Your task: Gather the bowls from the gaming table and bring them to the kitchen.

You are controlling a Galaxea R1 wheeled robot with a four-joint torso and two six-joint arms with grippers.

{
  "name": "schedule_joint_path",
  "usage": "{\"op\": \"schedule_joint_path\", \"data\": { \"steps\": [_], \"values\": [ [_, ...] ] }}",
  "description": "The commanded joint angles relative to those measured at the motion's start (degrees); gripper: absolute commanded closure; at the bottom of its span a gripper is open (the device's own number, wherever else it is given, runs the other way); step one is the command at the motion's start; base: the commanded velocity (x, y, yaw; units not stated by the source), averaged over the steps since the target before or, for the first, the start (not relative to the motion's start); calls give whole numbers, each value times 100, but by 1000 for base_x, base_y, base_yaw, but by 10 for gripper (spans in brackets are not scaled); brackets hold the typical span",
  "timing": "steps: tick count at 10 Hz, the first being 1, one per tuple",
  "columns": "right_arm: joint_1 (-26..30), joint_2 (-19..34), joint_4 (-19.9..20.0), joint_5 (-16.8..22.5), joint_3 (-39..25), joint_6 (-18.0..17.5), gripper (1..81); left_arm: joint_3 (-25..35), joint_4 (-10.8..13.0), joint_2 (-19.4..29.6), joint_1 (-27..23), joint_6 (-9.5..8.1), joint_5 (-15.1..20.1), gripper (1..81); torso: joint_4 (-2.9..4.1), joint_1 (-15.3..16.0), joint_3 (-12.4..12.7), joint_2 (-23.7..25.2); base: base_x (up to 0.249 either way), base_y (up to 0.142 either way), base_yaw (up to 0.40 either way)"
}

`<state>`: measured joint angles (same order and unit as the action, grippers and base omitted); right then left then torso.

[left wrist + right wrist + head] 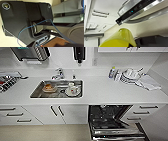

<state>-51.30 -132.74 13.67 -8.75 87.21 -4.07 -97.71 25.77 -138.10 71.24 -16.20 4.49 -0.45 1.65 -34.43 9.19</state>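
White kitchen fronts fill my head view, the white surface (105, 89) running across mid-frame. Left of centre, the steel sink (37, 90) holds what I take for the orange bowl (48, 87) and, just beside it, a white bowl (73, 90), likely set there for washing. Lower right, the dishwasher (112, 122) stands open, its door down, probably ready for loading. By my right wrist a yellow-green curved thing (120, 40) sits close; whether either hand grips anything, I cannot tell.
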Motion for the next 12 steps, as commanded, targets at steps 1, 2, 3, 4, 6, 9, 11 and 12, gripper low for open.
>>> {"op": "schedule_joint_path", "data": {
  "steps": [1,2,3,4,6,9,11,12],
  "values": [
    [966,281,620,471,-197,-6,811,-11,472,89,281,100,-211,10,0,0,0,0,0,0,0],
    [1212,159,795,576,-118,-6,811,-125,482,53,394,100,-333,10,0,0,0,0,0,0,0],
    [1371,35,927,603,32,-6,811,-258,490,-8,552,100,-484,10,0,0,0,0,0,0,0],
    [1580,-167,1042,603,304,-6,811,-442,490,-122,711,100,-510,10,0,0,0,0,0,0,0],
    [2064,-616,1332,779,1042,-6,811,-943,508,-448,1053,117,-721,10,0,0,0,0,0,0,0],
    [2478,-1292,1595,1121,2282,-6,811,-1453,736,-878,1476,126,-765,10,0,0,0,0,0,0,0],
    [2768,-1670,1894,1174,3055,-15,811,-1787,780,-1115,1704,161,-923,10,0,0,0,0,0,0,0],
    [2944,-1775,1999,1183,3290,-40,811,-1935,815,-1185,1792,161,-1037,10,0,0,0,0,0,0,0]
  ]
}}
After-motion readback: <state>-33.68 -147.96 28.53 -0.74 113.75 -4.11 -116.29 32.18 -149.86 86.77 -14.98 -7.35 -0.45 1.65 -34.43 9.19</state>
